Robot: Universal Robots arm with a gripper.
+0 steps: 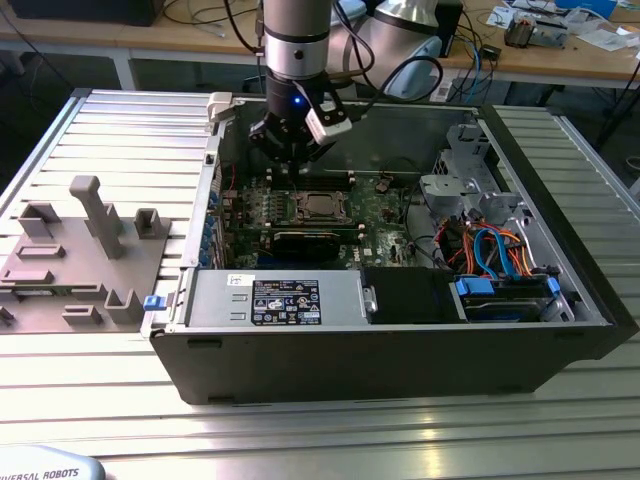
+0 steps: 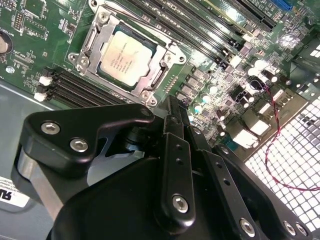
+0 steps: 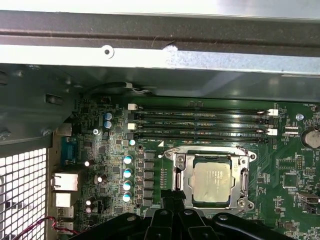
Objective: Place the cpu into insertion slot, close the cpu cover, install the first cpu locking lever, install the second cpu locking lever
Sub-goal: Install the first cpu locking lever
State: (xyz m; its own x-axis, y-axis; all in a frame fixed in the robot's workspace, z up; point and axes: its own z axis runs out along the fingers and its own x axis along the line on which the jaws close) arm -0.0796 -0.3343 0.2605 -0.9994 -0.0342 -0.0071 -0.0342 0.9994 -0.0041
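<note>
Black two-finger gripper (image 1: 291,165) on the grey arm, hanging inside the open black computer case (image 1: 560,250), low over the green motherboard (image 1: 385,215). Fingers (image 2: 172,122) pressed together in the second wrist view, holding nothing, tips down beside one edge of the square metal-rimmed insertion slot (image 2: 127,60); whether touching the rim cannot be told. Small square cpu with a silver-grey top (image 2: 126,56) lying flat in that slot, just beside the fingertips, also seen in the first wrist view (image 3: 212,183). Thin silvery cpu cover frame (image 3: 176,175) lying down around the chip, top showing through its window. Long black memory slots (image 3: 200,125) running on the far side of the socket from the gripper. Grey plastic fixture tray (image 1: 75,250) well apart on the ribbed aluminium table (image 1: 400,440), toward the exterior view's left.
</note>
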